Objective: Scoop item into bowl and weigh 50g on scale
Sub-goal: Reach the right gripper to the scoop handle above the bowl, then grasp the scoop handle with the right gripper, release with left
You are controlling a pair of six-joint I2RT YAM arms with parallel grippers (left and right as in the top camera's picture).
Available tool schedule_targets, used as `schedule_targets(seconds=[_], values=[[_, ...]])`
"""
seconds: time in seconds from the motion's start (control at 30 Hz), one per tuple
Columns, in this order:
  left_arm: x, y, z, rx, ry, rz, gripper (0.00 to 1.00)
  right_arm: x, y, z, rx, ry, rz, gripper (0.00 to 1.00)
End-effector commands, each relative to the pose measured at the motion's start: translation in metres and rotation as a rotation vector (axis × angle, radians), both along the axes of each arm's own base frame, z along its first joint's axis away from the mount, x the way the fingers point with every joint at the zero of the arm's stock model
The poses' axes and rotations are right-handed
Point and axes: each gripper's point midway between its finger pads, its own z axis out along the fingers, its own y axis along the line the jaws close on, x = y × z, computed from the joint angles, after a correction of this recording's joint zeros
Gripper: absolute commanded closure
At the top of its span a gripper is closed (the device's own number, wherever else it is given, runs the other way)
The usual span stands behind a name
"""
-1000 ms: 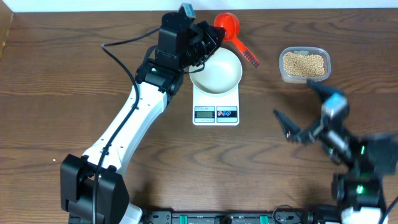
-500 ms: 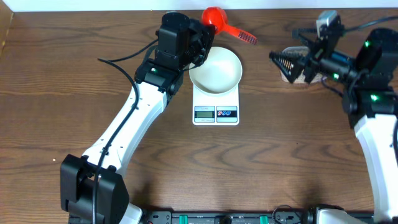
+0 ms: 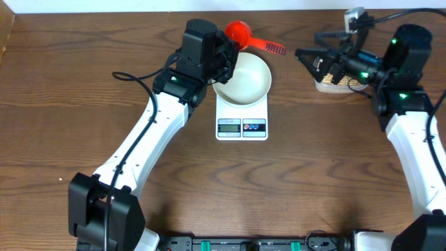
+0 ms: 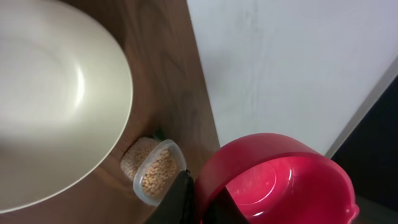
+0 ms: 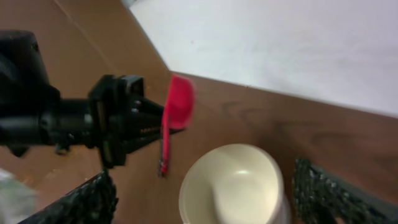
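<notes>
The empty white bowl (image 3: 245,78) sits on the white scale (image 3: 242,117); it also shows in the left wrist view (image 4: 50,106) and the right wrist view (image 5: 233,183). My left gripper (image 3: 228,43) is shut on the bowl end of a red scoop (image 3: 238,31), held at the bowl's back left rim. The scoop (image 4: 280,180) is empty. The beans (image 4: 157,175) lie in a clear tub (image 3: 345,82), partly hidden under my right arm. My right gripper (image 3: 317,59) is open and empty, left of the tub, pointing at the bowl.
The scoop's handle (image 3: 273,47) sticks out to the right behind the bowl. A white wall runs along the table's back edge. The left arm (image 3: 150,132) lies diagonally across the left half of the table.
My right arm has swung from the front right up to the back right, over the tub. My left gripper has carried the red scoop a little to the left.
</notes>
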Motion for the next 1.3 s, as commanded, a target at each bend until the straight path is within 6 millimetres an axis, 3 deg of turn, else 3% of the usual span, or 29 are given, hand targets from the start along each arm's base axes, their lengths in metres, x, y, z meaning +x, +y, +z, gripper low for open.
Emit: schedule_targets(seconds=[0.0, 0.23, 0.7, 0.97, 1.27], values=[[-0.005, -0.005, -0.009, 0.020, 0.034, -0.006, 0.93, -0.001, 0.022, -0.005, 0.071, 0.128, 0.034, 0.05], [-0.018, -0.004, -0.026, 0.067, 0.103, -0.032, 0.93, -0.009, 0.055, -0.016, 0.079, 0.200, 0.085, 0.28], [-0.023, -0.012, -0.025, 0.113, 0.057, -0.140, 0.93, -0.018, 0.066, -0.036, 0.048, 0.301, 0.080, 0.53], [-0.024, -0.013, -0.025, 0.110, 0.059, -0.144, 0.93, -0.020, 0.072, -0.042, 0.021, 0.304, 0.071, 0.78], [-0.028, -0.019, -0.025, 0.099, 0.064, -0.165, 0.93, -0.019, 0.072, -0.042, 0.018, 0.304, 0.062, 0.85]])
